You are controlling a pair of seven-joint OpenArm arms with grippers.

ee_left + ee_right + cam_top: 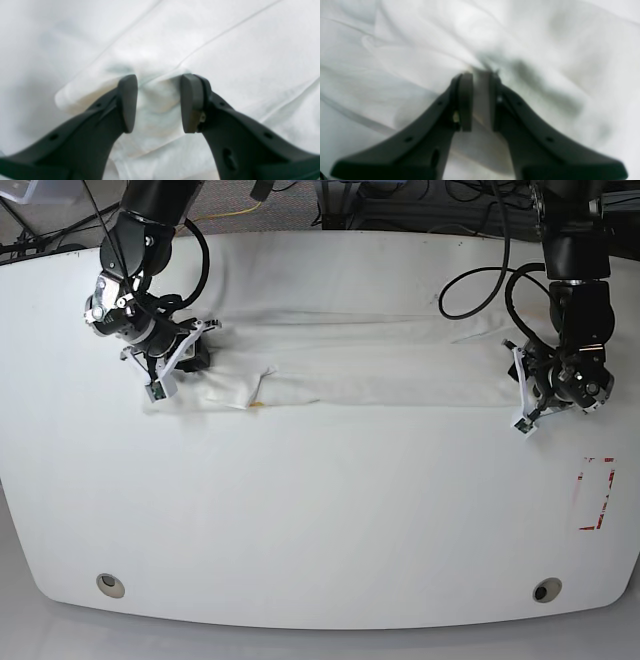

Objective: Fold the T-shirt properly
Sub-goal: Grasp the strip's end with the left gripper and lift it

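The T-shirt (350, 365) lies in a long folded strip across the far part of the white tabletop (320, 520). The left tool (158, 103) is at the strip's right end, its two pads spread apart with a bump of cloth between them. The right tool (477, 102) is at the left end, pinching a fold of shirt.

White table (320, 520), T-shirt (370, 360) folded flat across it (long band), red mark (597, 493)
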